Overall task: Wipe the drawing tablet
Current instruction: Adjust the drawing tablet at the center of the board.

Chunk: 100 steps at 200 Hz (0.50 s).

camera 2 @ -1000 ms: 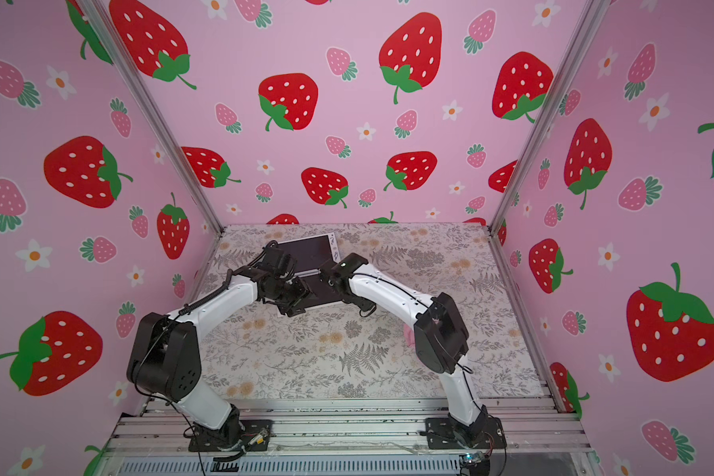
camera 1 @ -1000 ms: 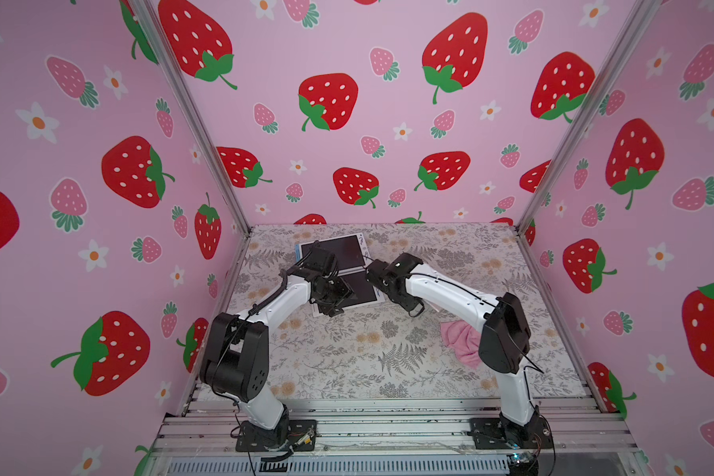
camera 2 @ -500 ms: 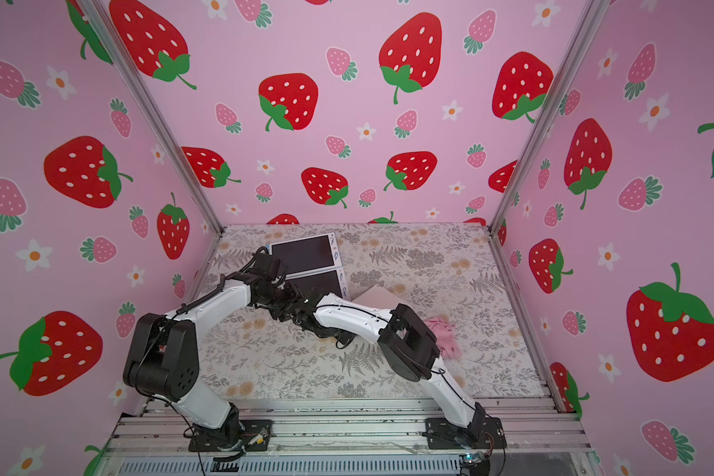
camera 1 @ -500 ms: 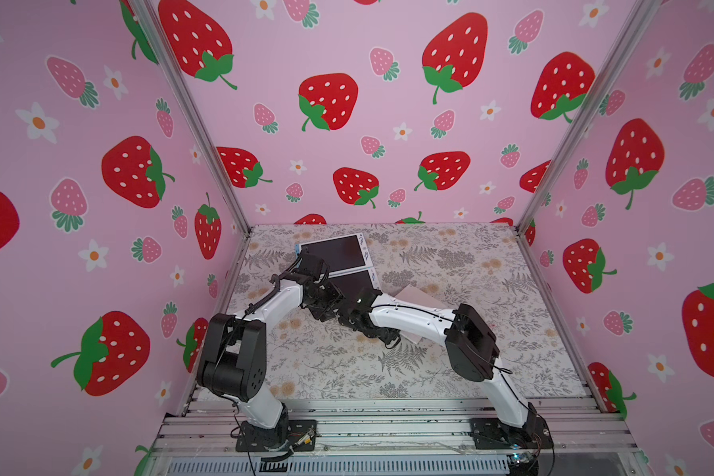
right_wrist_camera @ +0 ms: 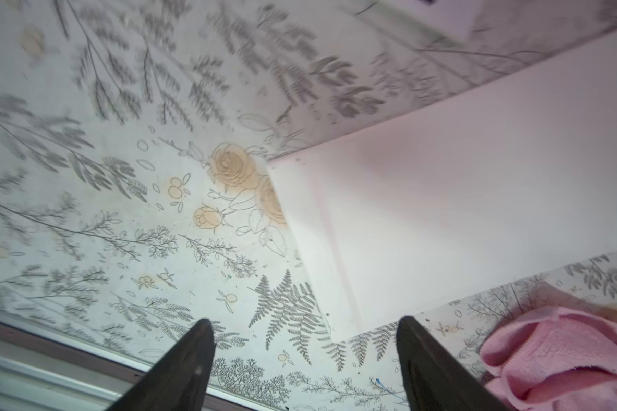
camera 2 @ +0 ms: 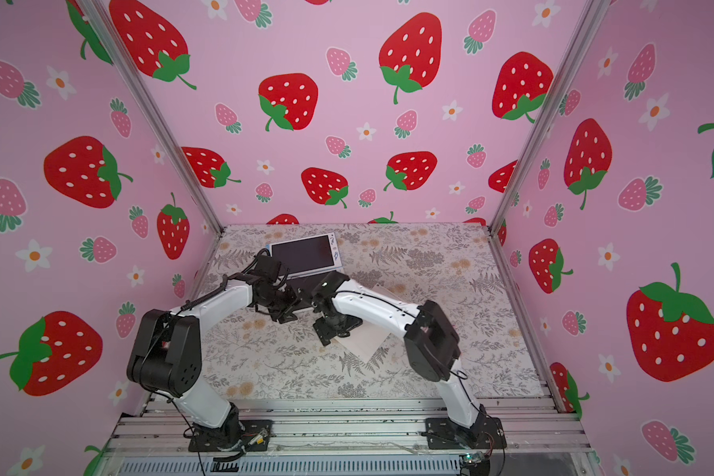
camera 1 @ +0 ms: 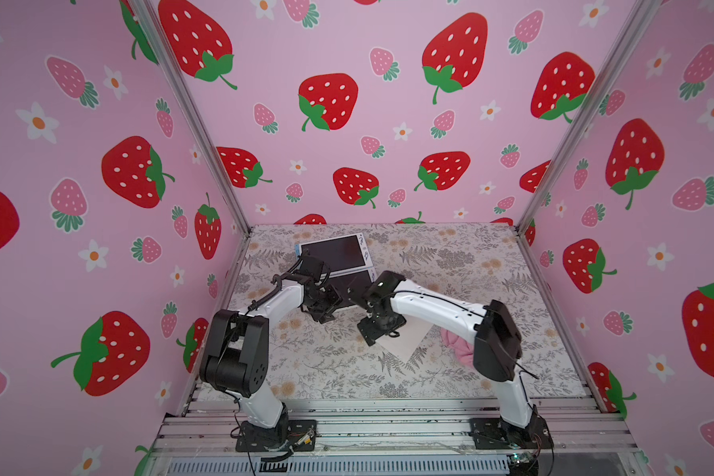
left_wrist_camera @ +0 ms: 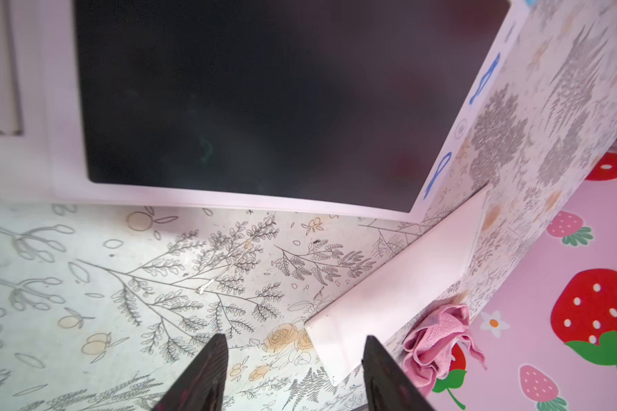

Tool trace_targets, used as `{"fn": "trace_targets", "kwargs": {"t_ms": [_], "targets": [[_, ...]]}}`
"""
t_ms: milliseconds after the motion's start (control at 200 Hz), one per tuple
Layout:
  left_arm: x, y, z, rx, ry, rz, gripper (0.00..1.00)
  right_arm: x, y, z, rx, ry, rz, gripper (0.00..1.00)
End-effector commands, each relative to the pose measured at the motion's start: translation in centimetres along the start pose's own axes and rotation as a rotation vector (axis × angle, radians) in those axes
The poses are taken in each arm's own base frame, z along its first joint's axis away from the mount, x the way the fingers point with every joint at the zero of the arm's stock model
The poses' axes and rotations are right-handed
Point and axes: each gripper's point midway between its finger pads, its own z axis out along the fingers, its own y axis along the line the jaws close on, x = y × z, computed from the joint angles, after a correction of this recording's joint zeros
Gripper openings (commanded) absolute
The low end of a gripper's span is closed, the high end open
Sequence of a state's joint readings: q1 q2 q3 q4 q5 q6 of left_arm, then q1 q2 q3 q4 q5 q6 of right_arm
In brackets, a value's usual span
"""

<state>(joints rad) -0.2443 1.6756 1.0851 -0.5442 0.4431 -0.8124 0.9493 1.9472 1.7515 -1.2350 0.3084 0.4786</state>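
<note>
Table [camera 1: 462, 263]: a top with printed flowers and ferns; it lies under both pairs of jaws.
Far drawing tablet [camera 1: 334, 253]: dark screen in a white frame, flat on the table, beyond the left jaws and just beside the near one.
Near drawing tablet [left_wrist_camera: 257, 89]: also flat, in front of the left jaws but apart from the fingertips. It has blue marks on the frame and a faint greenish trace on the screen.
White sheet [right_wrist_camera: 460, 213]: flat on the table, with one corner close in front of the right jaws. The left jaws also point near that corner.
Pink cloth [right_wrist_camera: 563, 356]: crumpled on the table, beside the right jaws and outside them. From the left jaws it lies past the sheet.
Left gripper [left_wrist_camera: 294, 377]: jaws spread, nothing between them, only table below.
Right gripper [right_wrist_camera: 305, 370]: jaws spread wide, nothing between them.
</note>
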Motion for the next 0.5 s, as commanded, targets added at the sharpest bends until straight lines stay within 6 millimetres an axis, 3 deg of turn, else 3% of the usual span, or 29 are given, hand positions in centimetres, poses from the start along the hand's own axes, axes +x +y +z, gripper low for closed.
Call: {"fn": "trace_targets", "kwargs": {"t_ms": [0,55,165,310,430,495], "targets": [[3.4,-1.8,0.4,0.009,0.088,0.109,0.6,1.5,-7.5,-1.0,-0.062,-0.063,0.4,0.82],[5.3,-2.3,0.9,-0.005,0.132,0.149,0.59,4.4,-11.2,0.7,-0.087,-0.019,0.647,0.82],[8.7,-2.9,1.6,-0.022,0.182,0.222,0.59,10.2,-14.8,4.7,-0.153,0.05,1.02,0.83],[11.7,-2.9,2.8,-0.042,0.235,0.27,0.54,12.3,-17.2,6.3,-0.14,0.014,1.153,0.89],[12.8,-2.7,3.8,-0.072,0.251,0.306,0.53,13.9,-17.3,9.3,-0.154,0.113,1.208,0.92],[13.0,-2.7,4.1,-0.082,0.253,0.312,0.53,13.6,-17.1,10.9,-0.19,0.115,1.226,0.91]]}}
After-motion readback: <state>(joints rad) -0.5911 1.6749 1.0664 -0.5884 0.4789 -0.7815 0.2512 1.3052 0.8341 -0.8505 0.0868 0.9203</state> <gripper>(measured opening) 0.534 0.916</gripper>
